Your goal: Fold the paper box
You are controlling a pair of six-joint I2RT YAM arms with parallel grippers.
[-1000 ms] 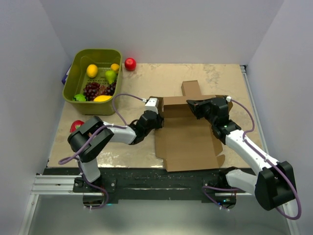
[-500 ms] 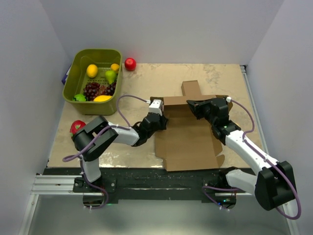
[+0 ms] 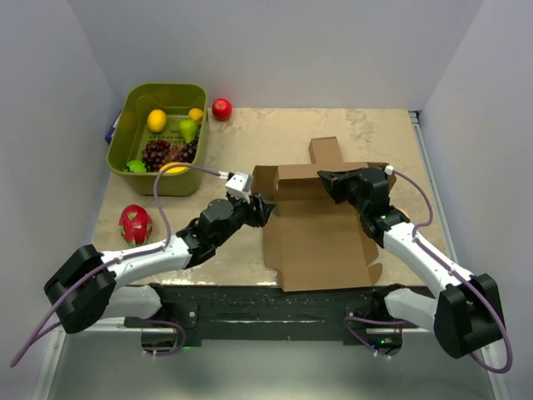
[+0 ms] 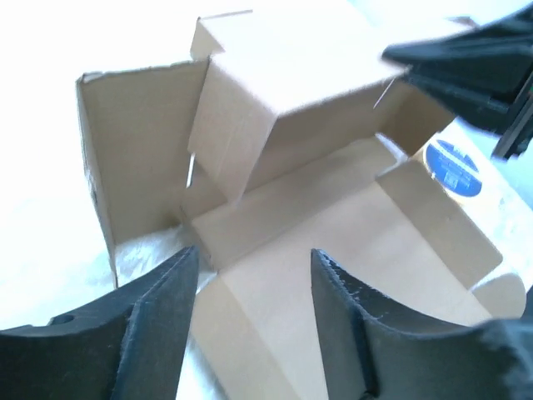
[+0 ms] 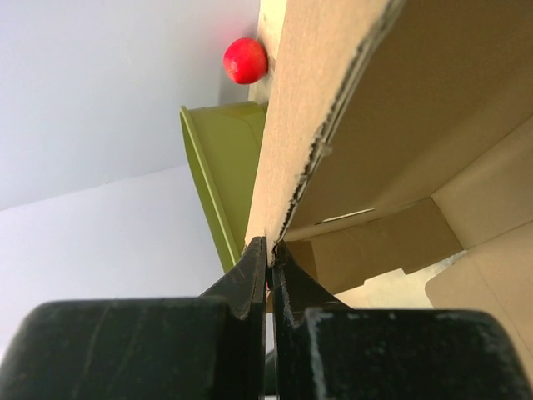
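The paper box [image 3: 321, 237] is a brown cardboard sheet lying on the table right of centre, with its back wall and left flap raised. My left gripper [image 3: 260, 210] is open and empty, just off the box's left edge. In the left wrist view its fingers [image 4: 158, 333] frame the box floor [image 4: 333, 242], and the gripper [image 4: 254, 254] holds nothing. My right gripper [image 3: 326, 179] is shut on the raised back wall. In the right wrist view the gripper [image 5: 268, 250] pinches the cardboard edge [image 5: 333, 108].
A green basket [image 3: 158, 137] of fruit stands at the back left, with a red apple [image 3: 221, 108] beside it. A red dragon fruit [image 3: 135, 223] lies at the left, near my left arm. The apple [image 5: 246, 60] and basket [image 5: 221, 158] also show in the right wrist view.
My left arm has stretched out low to the left and its gripper has drawn back a little from the box. The box's left flap now stands up. The right gripper has held still.
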